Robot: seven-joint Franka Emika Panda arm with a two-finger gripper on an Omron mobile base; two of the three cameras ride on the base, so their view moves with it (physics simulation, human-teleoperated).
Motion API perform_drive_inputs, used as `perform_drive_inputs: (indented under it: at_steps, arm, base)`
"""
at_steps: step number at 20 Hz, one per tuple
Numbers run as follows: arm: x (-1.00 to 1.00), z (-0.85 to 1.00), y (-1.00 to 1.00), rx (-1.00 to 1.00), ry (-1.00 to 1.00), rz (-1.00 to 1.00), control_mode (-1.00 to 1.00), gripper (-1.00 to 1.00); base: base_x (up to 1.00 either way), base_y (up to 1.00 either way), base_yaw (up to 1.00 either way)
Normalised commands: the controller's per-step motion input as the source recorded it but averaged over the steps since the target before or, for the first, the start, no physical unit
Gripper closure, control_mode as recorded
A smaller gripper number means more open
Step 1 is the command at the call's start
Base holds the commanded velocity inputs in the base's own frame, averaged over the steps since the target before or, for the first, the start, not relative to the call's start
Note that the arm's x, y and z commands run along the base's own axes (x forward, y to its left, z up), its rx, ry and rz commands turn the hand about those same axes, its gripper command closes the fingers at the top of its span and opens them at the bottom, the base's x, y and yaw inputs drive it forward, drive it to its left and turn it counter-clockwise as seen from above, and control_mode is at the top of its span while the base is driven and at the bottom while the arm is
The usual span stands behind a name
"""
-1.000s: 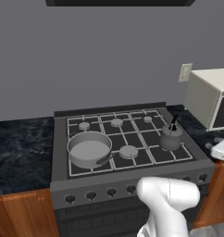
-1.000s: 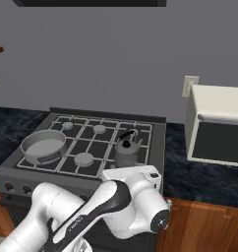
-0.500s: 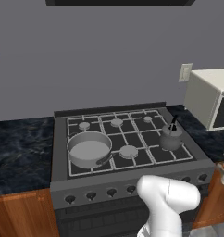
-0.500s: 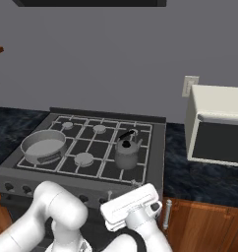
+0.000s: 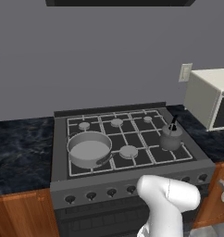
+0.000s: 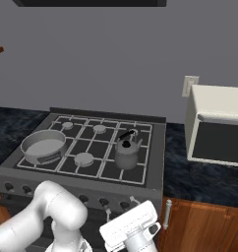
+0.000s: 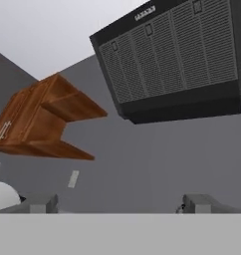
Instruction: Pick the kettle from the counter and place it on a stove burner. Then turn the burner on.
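Observation:
The small grey kettle stands upright on the grate at the front right of the black cooktop, its thin dark handle up. A small stove burner cap sits at the back left. The burner under the kettle is hidden. Dark marbled counter flanks the stove on both sides. My gripper is open with nothing between its fingers, and it points up toward the range hood. The white hand hangs low in front of the stove, well below and apart from the kettle.
A wide grey saucepan sits on the front left burner. A white microwave stands on the right counter. Knobs line the stove front. The black hood and a wooden wall cabinet hang overhead.
The hand has sunk lower in front of the stove, below the knob row. The kettle and saucepan have not moved, and the gripper stays open.

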Motion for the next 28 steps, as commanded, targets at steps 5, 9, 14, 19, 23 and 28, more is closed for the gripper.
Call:
perform_drive_inputs:
  at_steps: [5, 9, 14, 19, 23, 28]
  arm:
    - [0.00, -0.45, -0.01, -0.01, -0.02, -0.09, -1.00, -1.00]
    - [0.00, -0.30, -0.15, 0.00, 0.00, -0.16, -1.00, -1.00]
    - [0.04, -0.15, -0.13, 0.01, 0.05, -0.22, -1.00, -1.00]
    - [0.13, -0.14, -0.11, 0.02, 0.09, -0.16, -1.00, -1.00]
    - [0.20, -0.18, -0.03, 0.02, 0.12, -0.01, -1.00, -1.00]
    - [0.20, -0.23, -0.05, 0.00, 0.09, 0.00, -1.00, -1.00]
  base:
    - [0.00, 0.00, 0.00]
    - [0.00, 0.00, 0.00]
    - [0.00, 0.00, 0.00]
    - [0.00, 0.00, 0.00]
    - [0.00, 0.00, 0.00]
    - [0.00, 0.00, 0.00]
